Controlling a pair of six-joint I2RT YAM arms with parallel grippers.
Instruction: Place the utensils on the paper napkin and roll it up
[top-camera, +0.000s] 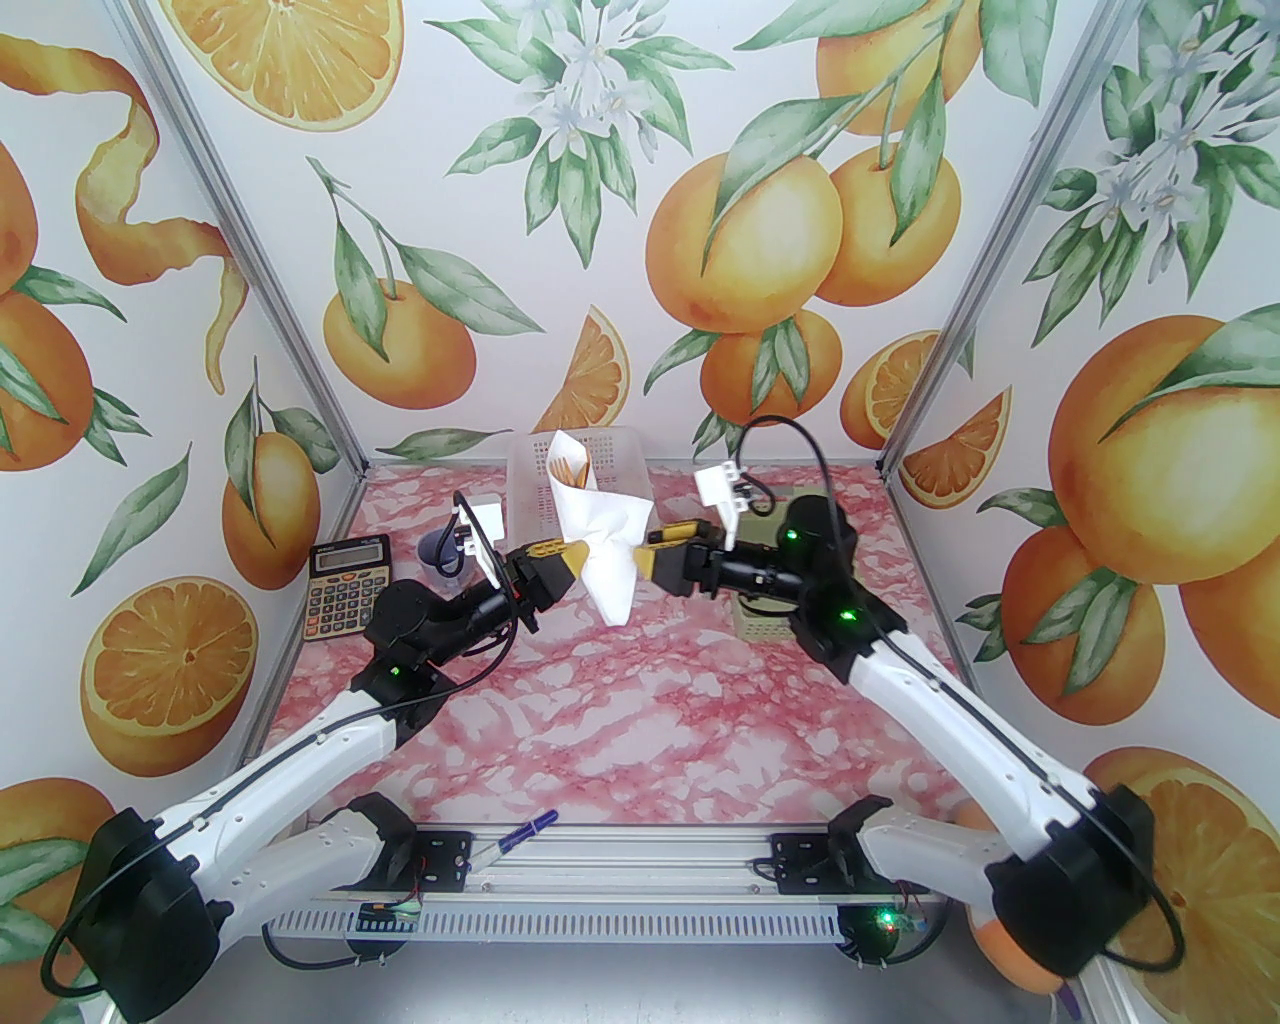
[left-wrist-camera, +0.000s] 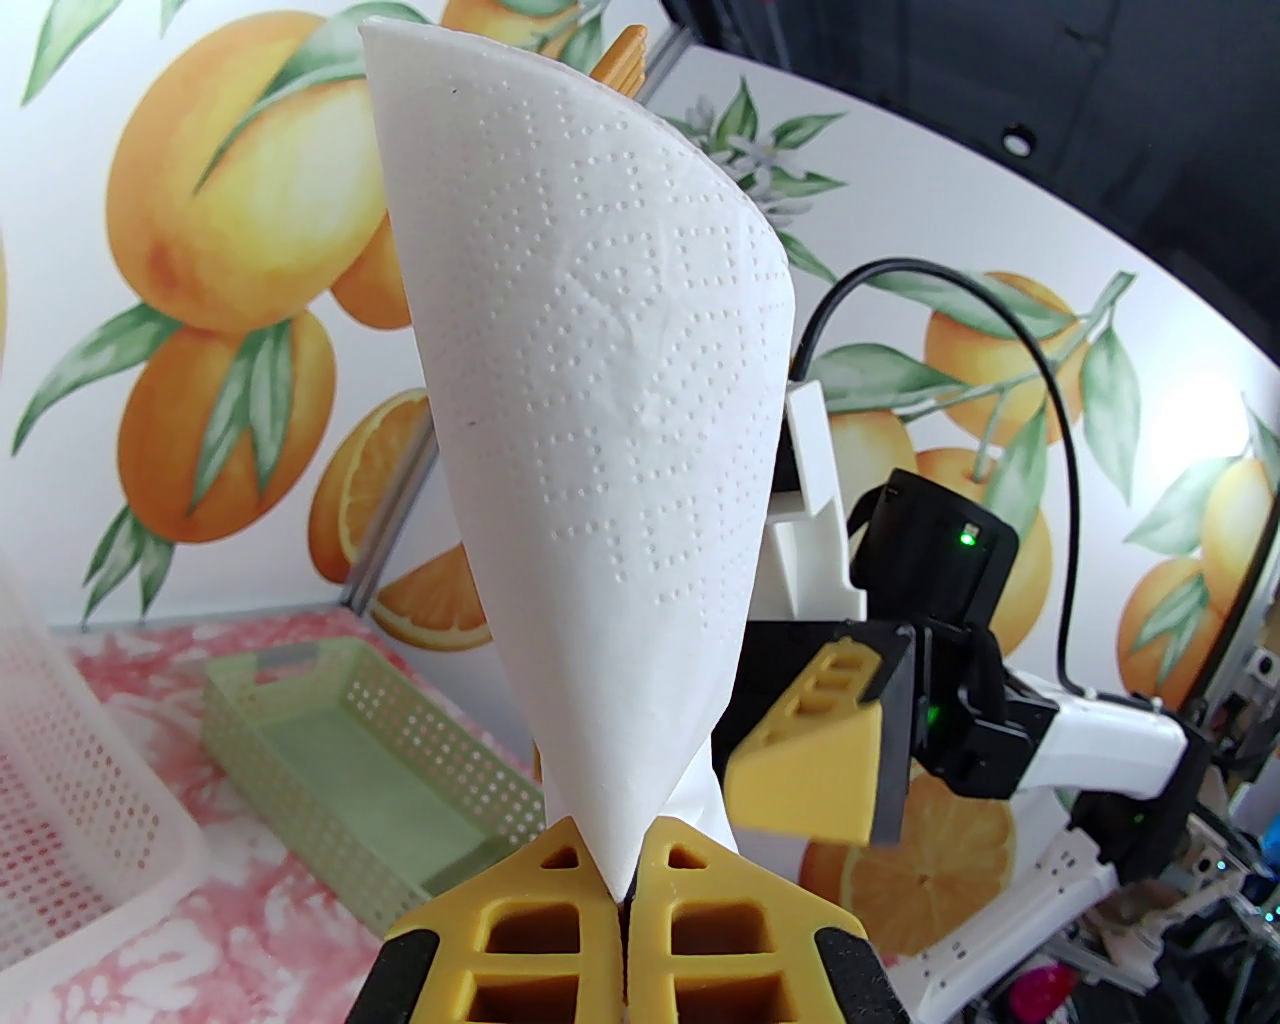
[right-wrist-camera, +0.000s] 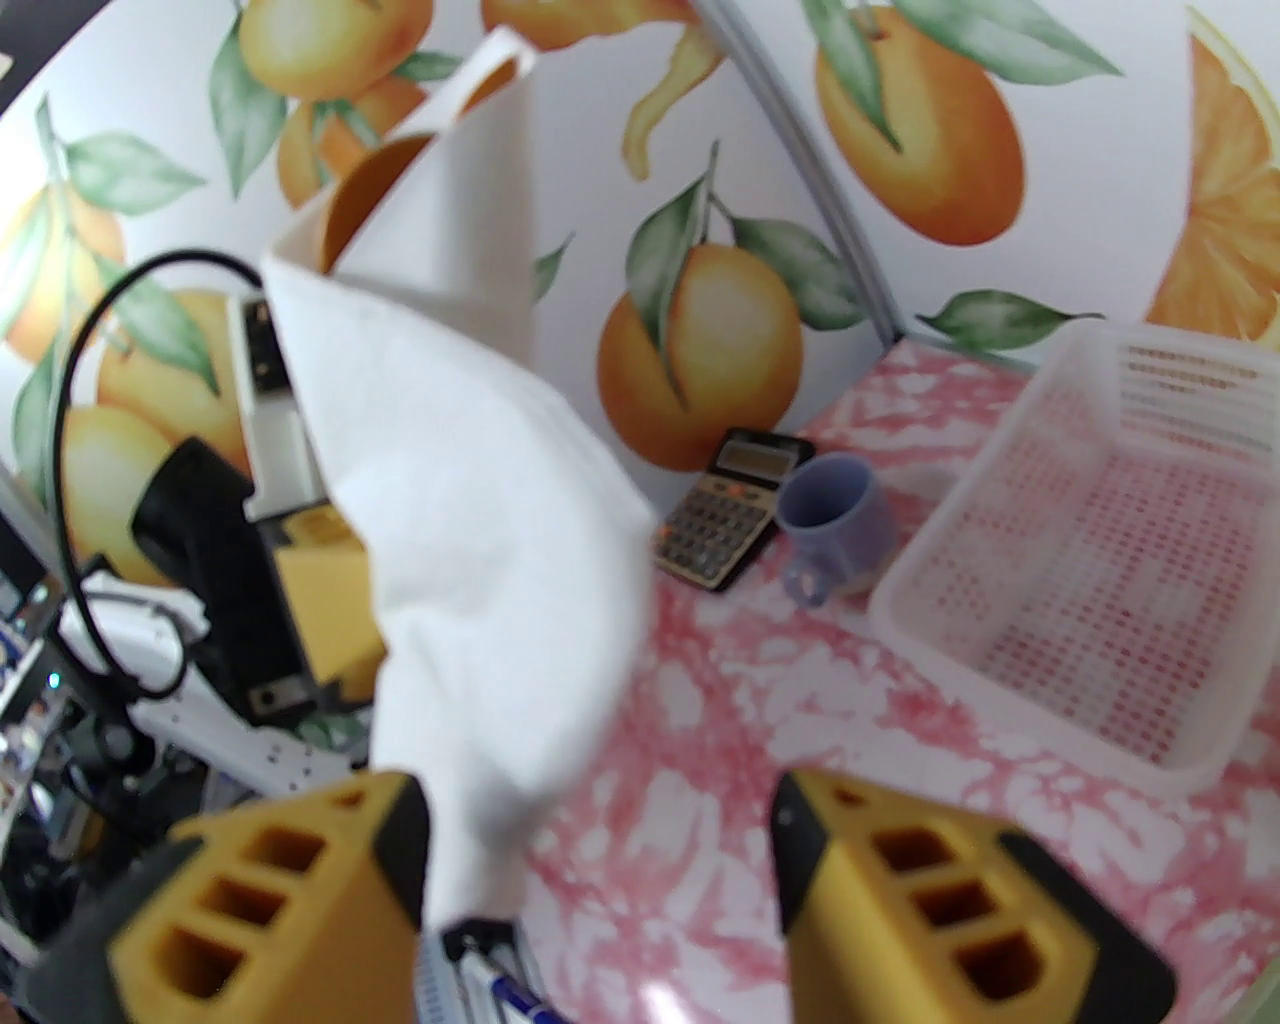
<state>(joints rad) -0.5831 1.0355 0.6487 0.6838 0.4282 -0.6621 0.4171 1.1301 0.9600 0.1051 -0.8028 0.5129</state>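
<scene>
no readable text, labels or numbers

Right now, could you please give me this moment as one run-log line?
left hand: shut on rolled napkin, held above table | right hand: open beside napkin | utensils: poking from roll's top

1 paper napkin (top-camera: 605, 540), 2 baskets (left-wrist-camera: 330, 760) (left-wrist-camera: 80, 800), 1 calculator (top-camera: 345, 590), 1 mug (right-wrist-camera: 835, 520), 1 pen (top-camera: 520, 832).

Three walls (top-camera: 640, 150) papered with painted oranges, slices, leaves and white blossom enclose a pink-and-white marbled worktop (top-camera: 640, 720). Silvery metal posts (top-camera: 245, 240) run up the back corners. Bright, even light falls throughout.
</scene>
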